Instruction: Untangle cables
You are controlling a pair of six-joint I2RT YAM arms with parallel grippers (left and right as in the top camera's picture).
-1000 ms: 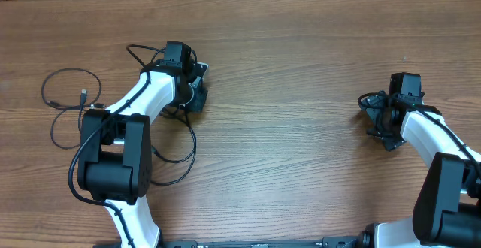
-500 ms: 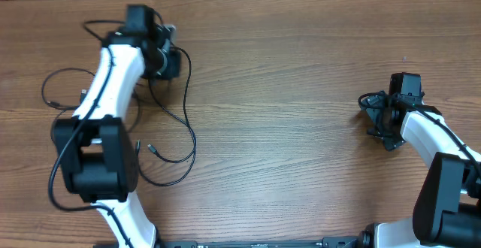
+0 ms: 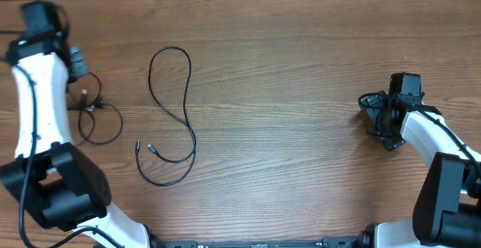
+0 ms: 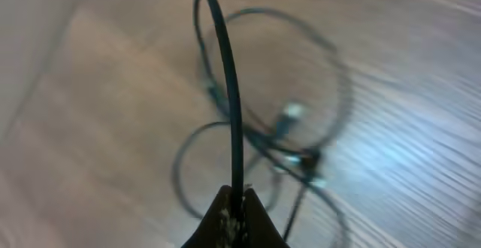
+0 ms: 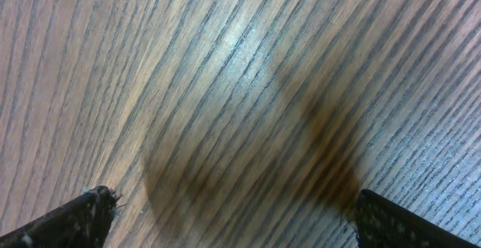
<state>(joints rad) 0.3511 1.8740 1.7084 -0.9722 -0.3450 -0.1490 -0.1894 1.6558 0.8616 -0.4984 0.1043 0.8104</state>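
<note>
Black cord is what has moved. Over the last second the left arm has swung from the middle-left of the worktop [image 3: 301, 90] out to the far left edge, and the left end effector [image 4: 234, 212] has dragged one cable along with it. Its fingertips are pressed together on that held cable [image 4: 228, 83], which arches up from the pinch in the wrist view. Further loops and pale plug ends lie blurred on the wood beneath, and whether those are one cord or two I cannot tell.

The pull has paid off — the free cable [image 3: 188, 124] now lies alone left of centre in a long open S. Its two ends rest at the near side, apart from the bunch at the left, where a second ago it was caught up under the arm. The right end effector [image 5: 237, 210] has not stirred: it sits at the right, jaws spread wide over bare wood, holding nothing.

By my reading this one cord is now separated. What remains is to set the held one down clear of its neighbours.
</note>
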